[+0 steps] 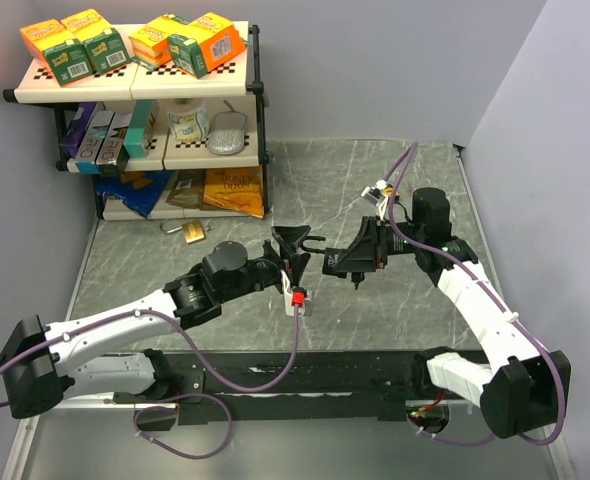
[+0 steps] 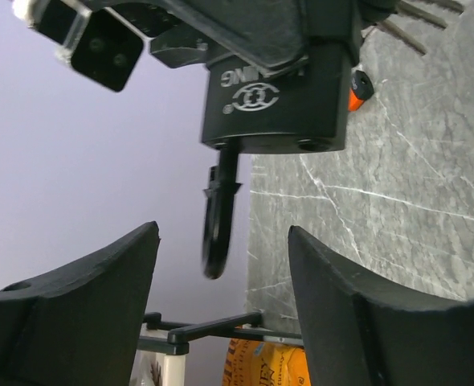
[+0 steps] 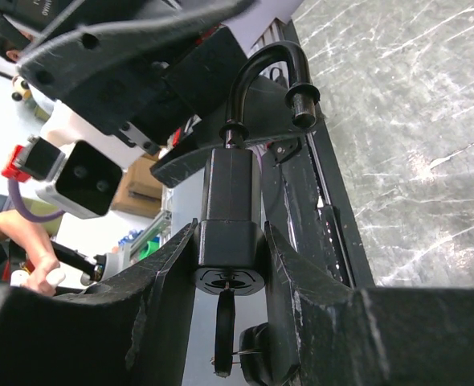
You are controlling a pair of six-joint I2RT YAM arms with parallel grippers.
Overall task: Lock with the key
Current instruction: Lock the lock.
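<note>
Padlocks, I count two. A brass padlock [image 1: 197,233] lies by the shelf [image 1: 125,88] left of centre on the surface [image 1: 375,180]. At mid-surface my left claw [image 1: 303,252] gapes empty. Just right of it is the black padlock [image 3: 230,185], its long axis left-right and its open shackle [image 3: 265,76] pointing at that claw. My right claw [image 3: 230,229] clamps it, with one key [image 3: 223,330] in its base.

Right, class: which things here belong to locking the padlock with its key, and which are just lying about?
For the job: black padlock, key in its keyhole, right gripper holding it, open left gripper.
Lying about: brass padlock, shelf, orange and green boxes, snack bags.
</note>
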